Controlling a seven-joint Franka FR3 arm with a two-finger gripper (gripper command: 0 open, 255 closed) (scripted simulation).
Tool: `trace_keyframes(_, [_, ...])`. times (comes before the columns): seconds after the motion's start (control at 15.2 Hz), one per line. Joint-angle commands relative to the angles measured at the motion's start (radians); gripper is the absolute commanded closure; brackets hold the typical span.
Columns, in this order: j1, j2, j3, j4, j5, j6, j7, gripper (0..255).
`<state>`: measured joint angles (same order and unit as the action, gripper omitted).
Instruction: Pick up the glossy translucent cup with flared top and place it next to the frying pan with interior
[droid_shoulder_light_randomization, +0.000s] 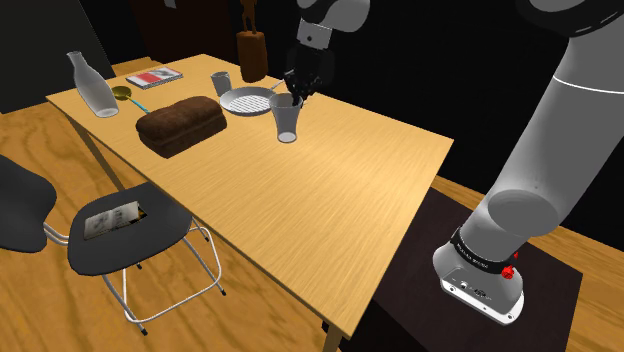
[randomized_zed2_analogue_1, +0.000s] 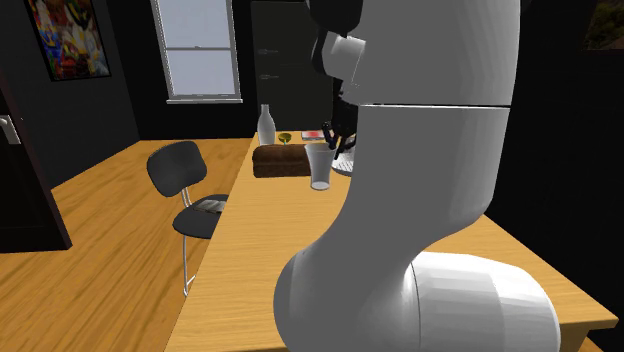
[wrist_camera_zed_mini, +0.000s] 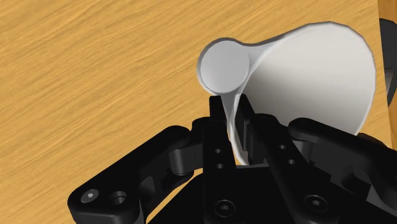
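The glossy translucent grey-white cup with a flared top (droid_shoulder_light_randomization: 287, 118) stands upright on the far part of the pale wooden table (droid_shoulder_light_randomization: 340, 180). The views do not settle whether its base is on the wood or just above it. The all-black two-finger gripper (droid_shoulder_light_randomization: 298, 88) reaches down from above and is closed on the cup's rim. In the wrist view its fingers (wrist_camera_zed_mini: 217, 121) pinch one wall, one inside and one outside.

The round grey frying pan with a pale interior (droid_shoulder_light_randomization: 247, 100) lies just beside the cup, on the shoulder view's left. A dark brown loaf of bread (droid_shoulder_light_randomization: 180, 125) sits farther that way.

The step in hand looks like the set-down. Done well, it holds the cup vertical and lowers it until the base sits flat, clear of the pan's rim. Only then do the fingers part and lift straight up, since a one-wall pinch can tip a narrow-based cup.
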<state>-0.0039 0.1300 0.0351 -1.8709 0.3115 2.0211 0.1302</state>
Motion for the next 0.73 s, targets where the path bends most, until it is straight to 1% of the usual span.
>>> trace_keyframes(0.0, [0.000,-0.007,0.000,0.021,-0.004,-0.028,0.009,255])
trace_keyframes(0.66, [-0.003,-0.029,-0.003,0.127,-0.017,-0.151,0.044,255])
